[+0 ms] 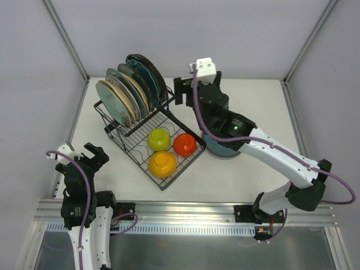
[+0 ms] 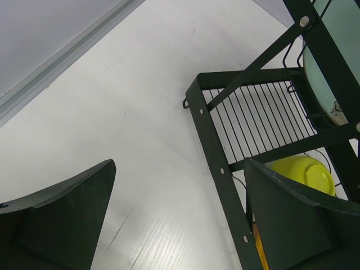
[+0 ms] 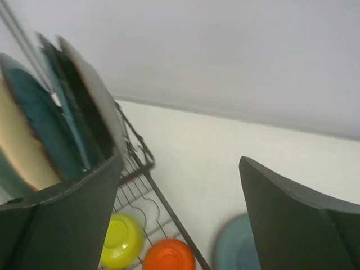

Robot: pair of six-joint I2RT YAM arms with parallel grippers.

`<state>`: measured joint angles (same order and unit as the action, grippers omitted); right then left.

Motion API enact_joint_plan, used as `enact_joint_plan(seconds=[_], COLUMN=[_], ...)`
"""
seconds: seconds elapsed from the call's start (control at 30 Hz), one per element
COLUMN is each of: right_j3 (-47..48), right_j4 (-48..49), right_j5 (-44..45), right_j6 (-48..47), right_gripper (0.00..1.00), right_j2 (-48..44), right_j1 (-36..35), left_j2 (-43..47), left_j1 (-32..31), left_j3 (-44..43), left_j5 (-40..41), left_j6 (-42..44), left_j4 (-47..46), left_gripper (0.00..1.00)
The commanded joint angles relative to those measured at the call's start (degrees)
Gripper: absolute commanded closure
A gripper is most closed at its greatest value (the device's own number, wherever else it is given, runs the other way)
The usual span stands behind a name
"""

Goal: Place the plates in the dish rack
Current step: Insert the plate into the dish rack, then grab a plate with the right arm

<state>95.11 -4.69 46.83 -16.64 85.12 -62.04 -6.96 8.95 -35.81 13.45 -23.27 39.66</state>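
Dish rack (image 1: 130, 136) sits mid-worktop (image 1: 247, 185), set at an angle. Its raised slotted section, at the far-left end, holds a row of plates (image 1: 132, 87) standing on edge and packed close. The mint-green plate (image 1: 108, 102) is at the near-left end, tan undersides & teal faces come behind it, and the darkest plates are at the far end. The lower basket tray holds 3 bowls upside down: a yellow-green bowl (image 1: 159, 139) nearest the plates, a red-orange bowl (image 1: 184, 144) to its right, and a yellow-orange bowl (image 1: 163, 163) at the near corner.

One grey-blue plate (image 1: 224, 149) lies flat on the worktop just right of the rack, mostly hidden under the right arm. The right wrist cam shows only its rim (image 3: 236, 250) low in frame, beside the red-orange bowl (image 3: 169, 256).

Right hand (image 1: 178, 91) hangs in the air by the far-right corner of the rack, pointing twd the back wall. Its fingers (image 3: 298, 219) are spread wide w/ nothing btwn them, and it is clear of the plates (image 3: 73, 112).

Left hand (image 1: 97, 154) is at the near-left of the worktop, apart from the rack. Its fingers (image 2: 56, 214) are also spread & empty. Its cam looks across bare worktop (image 2: 140, 84) at the rack's frame (image 2: 214, 152), w/ the yellow-green bowl (image 2: 301, 171) & the mint-green plate's edge (image 2: 337, 62) beyond.
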Motion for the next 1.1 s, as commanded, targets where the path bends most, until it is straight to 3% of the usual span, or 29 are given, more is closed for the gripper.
enact_joint_plan(seconds=[0.0, 0.1, 0.33, 0.6, 0.8, 0.93, 1.07], right_j3=[-5.96, -10.46, -26.52, -42.19, -52.37, -57.75, -63.11], right_j4=[-7.25, -12.53, -20.96, -23.96, -22.30, -17.48, -11.06], right_j5=[-1.73, -3.58, -11.66, -28.71, -44.79, -55.41, -60.61], right_j6=[13.71, 21.00, 30.51, 35.54, 36.15, 36.68, 38.26], right_gripper=[0.09, 0.00, 0.00, 0.00, 0.00, 0.00, 0.00], right_j2=[-8.01, -13.55, -26.39, -37.30, -40.65, -40.21, -38.19], right_j1=[3.76, 8.33, 22.65, 42.93, 58.32, 64.31, 68.01], left_j2=[-0.07, -0.07, 0.11, 0.72, 0.81, 0.81, 0.81], left_j1=[-0.25, -0.34, -0.34, -0.25, -0.25, -0.34, -0.34], left_j3=[0.39, 0.48, 0.83, 1.01, 1.27, 1.45, 1.71], left_j5=[-1.85, -2.46, -3.96, -5.36, -6.86, -7.30, -8.35], left_j6=[1.38, 1.64, 2.17, 2.79, 3.31, 3.49, 3.93], left_j4=[-2.39, -2.57, -3.01, -3.27, -3.71, -3.89, -4.15], left_gripper=[0.01, 0.01, 0.01, 0.01, 0.01, 0.01, 0.01])
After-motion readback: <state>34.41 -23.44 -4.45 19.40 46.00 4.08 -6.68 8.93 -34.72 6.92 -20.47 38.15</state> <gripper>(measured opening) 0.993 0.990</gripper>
